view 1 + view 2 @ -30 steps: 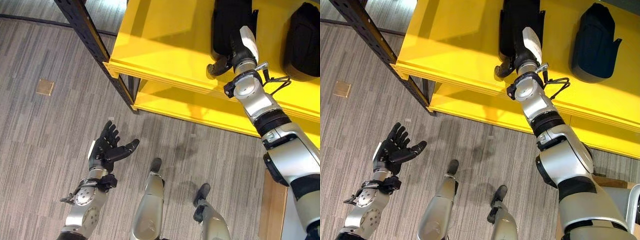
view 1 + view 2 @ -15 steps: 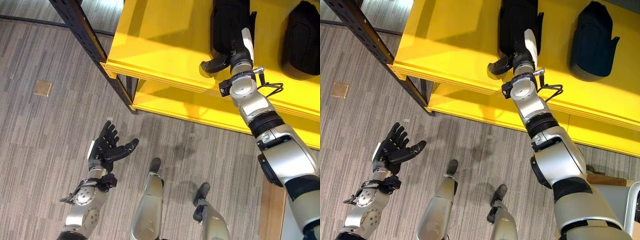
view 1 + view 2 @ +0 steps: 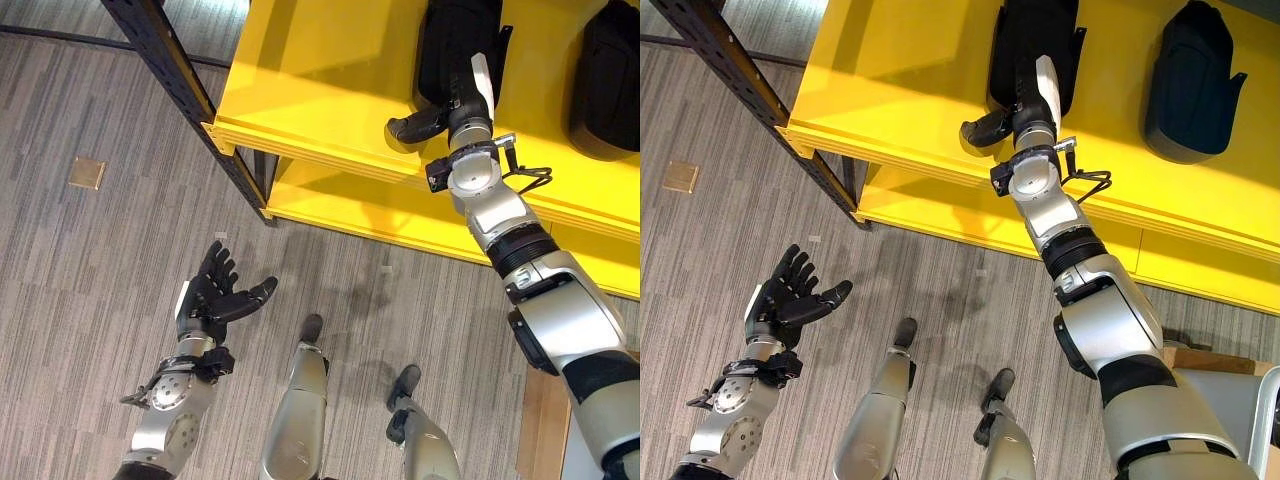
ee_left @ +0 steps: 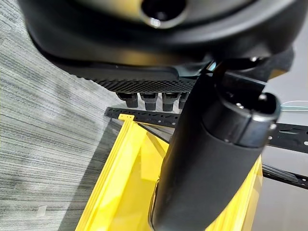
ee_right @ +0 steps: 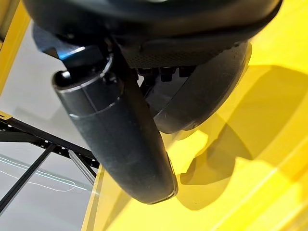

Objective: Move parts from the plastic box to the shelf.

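Black part (image 3: 1025, 45) lies on the yellow shelf (image 3: 900, 80), right hand (image 3: 1020, 105) over its near end, grip unclear; it looks rigid, smooth, best held mid-body. Left hand (image 3: 215, 295) hangs relaxed below.

Probably a workshop or storeroom: yellow shelf (image 3: 330, 90) on black perforated steel uprights (image 3: 185, 95), grey plank floor (image 3: 90, 280)
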Controlling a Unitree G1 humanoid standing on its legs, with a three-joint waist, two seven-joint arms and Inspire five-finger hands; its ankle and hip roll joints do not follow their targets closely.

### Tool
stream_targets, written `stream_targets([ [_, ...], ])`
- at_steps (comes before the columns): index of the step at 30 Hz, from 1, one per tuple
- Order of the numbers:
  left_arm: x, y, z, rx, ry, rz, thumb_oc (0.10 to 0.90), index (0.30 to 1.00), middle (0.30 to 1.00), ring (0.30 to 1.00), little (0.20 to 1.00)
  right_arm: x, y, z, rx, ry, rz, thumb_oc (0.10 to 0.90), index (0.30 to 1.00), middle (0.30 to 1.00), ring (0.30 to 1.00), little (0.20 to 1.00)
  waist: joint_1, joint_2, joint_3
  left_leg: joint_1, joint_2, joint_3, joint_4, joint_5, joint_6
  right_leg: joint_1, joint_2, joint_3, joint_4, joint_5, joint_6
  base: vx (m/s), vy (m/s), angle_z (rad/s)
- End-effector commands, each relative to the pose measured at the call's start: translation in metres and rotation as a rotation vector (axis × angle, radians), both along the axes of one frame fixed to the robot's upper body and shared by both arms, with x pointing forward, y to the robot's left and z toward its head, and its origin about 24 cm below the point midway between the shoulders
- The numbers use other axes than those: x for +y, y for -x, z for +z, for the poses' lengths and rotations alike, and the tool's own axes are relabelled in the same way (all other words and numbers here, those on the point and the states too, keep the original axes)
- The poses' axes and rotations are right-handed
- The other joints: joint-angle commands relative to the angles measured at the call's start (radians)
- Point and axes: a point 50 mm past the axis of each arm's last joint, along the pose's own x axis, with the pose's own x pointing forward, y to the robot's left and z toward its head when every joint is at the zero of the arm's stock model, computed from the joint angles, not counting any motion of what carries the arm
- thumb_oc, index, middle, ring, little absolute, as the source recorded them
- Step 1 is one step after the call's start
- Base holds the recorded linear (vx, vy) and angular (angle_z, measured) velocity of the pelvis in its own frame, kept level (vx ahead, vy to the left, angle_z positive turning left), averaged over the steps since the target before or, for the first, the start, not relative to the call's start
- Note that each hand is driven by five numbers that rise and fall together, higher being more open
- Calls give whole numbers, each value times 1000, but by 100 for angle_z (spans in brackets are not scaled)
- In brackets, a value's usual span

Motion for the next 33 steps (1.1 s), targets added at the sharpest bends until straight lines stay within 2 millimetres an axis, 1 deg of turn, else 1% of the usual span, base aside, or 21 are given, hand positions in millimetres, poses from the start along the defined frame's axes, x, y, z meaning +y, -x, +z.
stream_targets([
  [1,-7,-4,33,-176,-3,-38,900,1000,1000,1000,1000,7,12,39,-196,-44,65,900,1000,1000,1000,1000,21,-14,-42,-41,-11,14,-48,18,23,83,15,-32,144,-216,-31,0,0,0],
  [5,-7,-3,33,-178,-7,-39,900,1000,1000,1000,1000,6,12,41,-200,-23,56,900,1000,1000,1000,1000,19,-14,-43,-39,-10,14,-50,17,23,81,15,-31,146,-216,-31,0,0,0],
  [8,-6,-3,35,-184,-17,-38,900,1000,1000,1000,1000,2,13,44,-210,42,29,900,1000,1000,1000,1000,16,-16,-42,-39,-7,16,-48,17,24,76,16,-30,151,-215,-32,0,0,0],
  [13,-5,-3,35,-186,-13,-34,900,1000,1000,1000,1000,-3,13,47,-216,77,4,900,1000,1000,1000,1000,12,-16,-41,-38,-5,19,-48,17,24,73,16,-25,154,-214,-32,0,0,0],
  [19,-3,-2,34,-180,-15,-26,900,1000,1000,1000,1000,-6,17,55,-252,73,1,900,1000,1000,1000,1000,5,-17,-41,-35,0,22,-47,16,24,66,17,-20,159,-213,-32,0,0,0],
  [20,-1,-2,34,-177,-17,-17,900,1000,1000,1000,1000,-3,20,60,-285,91,7,900,1000,1000,1000,1000,2,-18,-41,-34,2,24,-48,17,24,66,18,-18,160,-213,-32,0,0,0],
  [24,0,-2,34,-181,-16,-5,900,1000,1000,1000,1000,1,27,67,-334,87,27,900,1000,1000,1000,1000,-3,-17,-43,-34,3,23,-47,15,23,63,18,-16,164,-217,-33,0,0,0],
  [27,0,-2,34,-180,-11,2,900,1000,1000,1000,1000,9,39,78,-420,79,71,900,1000,1000,1000,1000,-8,-16,-46,-35,2,24,-43,13,24,61,16,-16,169,-221,-35,0,0,0],
  [29,0,-2,34,-181,-10,2,900,1000,1000,1000,1000,10,42,79,-436,77,79,900,1000,1000,1000,1000,-10,-17,-47,-35,2,25,-43,12,24,61,16,-16,169,-222,-36,0,0,0],
  [31,0,-2,35,-181,-9,7,900,1000,1000,1000,1000,14,49,83,-482,79,103,900,1000,1000,1000,1000,-13,-18,-49,-37,3,26,-41,12,24,60,14,-16,171,-222,-36,0,0,0],
  [32,0,-2,35,-184,-9,9,900,1000,1000,1000,1000,18,58,89,-534,67,128,900,1000,1000,1000,1000,-14,-19,-49,-40,3,26,-39,11,25,59,15,-16,171,-222,-36,0,0,0],
  [33,0,-2,35,-184,-9,9,900,1000,1000,1000,1000,18,62,90,-558,60,137,900,1000,1000,1000,1000,-16,-20,-50,-41,3,26,-38,10,25,58,15,-16,171,-222,-35,0,0,0],
])
